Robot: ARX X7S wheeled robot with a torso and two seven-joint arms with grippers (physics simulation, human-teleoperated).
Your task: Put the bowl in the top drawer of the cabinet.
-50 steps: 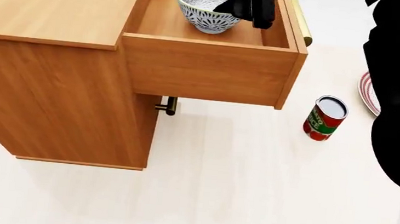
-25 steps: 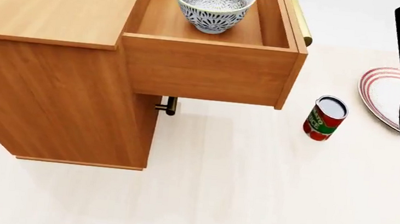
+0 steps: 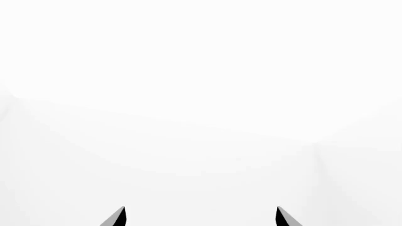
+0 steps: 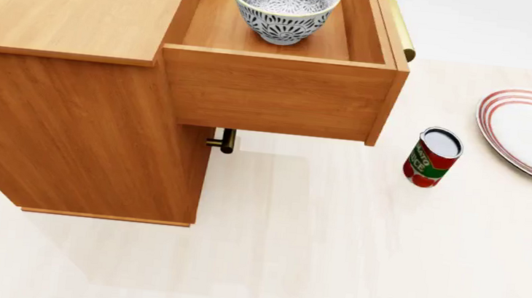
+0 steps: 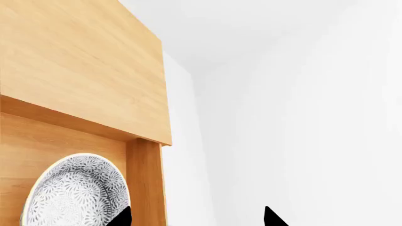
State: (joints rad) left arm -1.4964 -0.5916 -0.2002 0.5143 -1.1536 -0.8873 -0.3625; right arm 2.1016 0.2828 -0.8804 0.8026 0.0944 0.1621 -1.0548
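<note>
Bowl [image 4: 285, 6] sits upright inside top drawer [image 4: 282, 92], pulled out of cabinet [image 4: 69, 64]. Both grippers empty, tips apart: left gripper [image 3: 199, 216], right gripper [image 5: 196, 217]. Placement looks done. Can [image 4: 432, 158] at 3 o'clock. Next: likely push drawer closed.

The red can [image 4: 432, 158] carries a label with white lettering; the characters are too small and tilted to read. No other text appears.
</note>
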